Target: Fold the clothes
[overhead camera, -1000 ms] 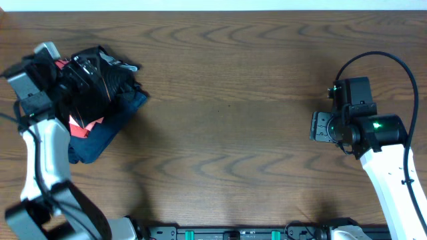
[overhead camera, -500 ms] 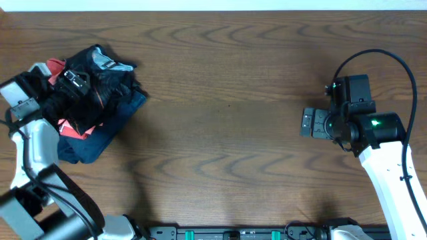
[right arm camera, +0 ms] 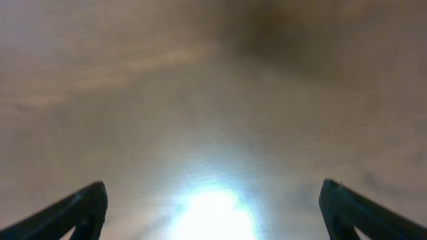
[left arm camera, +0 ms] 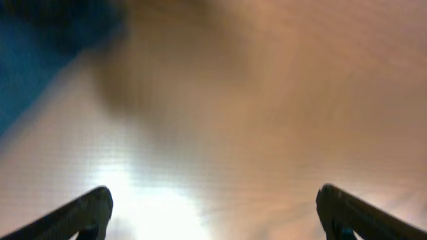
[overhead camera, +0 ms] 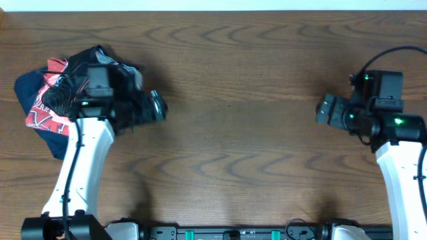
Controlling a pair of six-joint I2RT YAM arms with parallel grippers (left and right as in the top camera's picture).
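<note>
The overhead view is evenly lit and sharp except around the blurred left gripper. Both wrist views are badly blurred, with white glare patches on the desk [right arm camera: 200, 100].

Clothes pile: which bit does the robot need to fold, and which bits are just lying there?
For the job:
black patterned garment

Just lying about:
salmon-pink shirt
navy-blue garment
</note>
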